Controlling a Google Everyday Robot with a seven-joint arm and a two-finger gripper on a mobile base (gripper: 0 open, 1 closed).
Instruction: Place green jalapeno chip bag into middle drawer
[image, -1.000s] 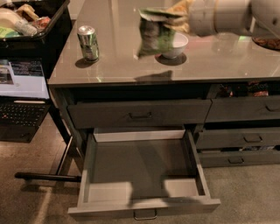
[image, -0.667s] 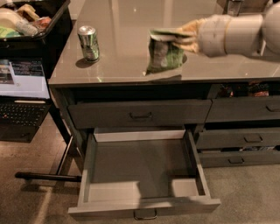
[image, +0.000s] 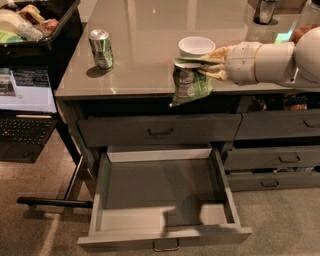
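Tool (image: 202, 66) pinching green jalapeno chip bag (image: 190, 86) top | bag hides counter (image: 140, 45) edge | middle drawer (image: 160, 192) open below

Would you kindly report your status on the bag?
Gripper at counter edge, jaws shut on bag. Bag hangs above open drawer. Bowl just behind gripper.

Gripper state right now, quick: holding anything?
Gripper: shut on the green jalapeno chip bag, at the front edge of the counter, above the open middle drawer.

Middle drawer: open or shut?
Open: the wide grey middle drawer is pulled out, floor showing. The gripper holds the crinkled light-green chip bag at the edge of the grey counter.
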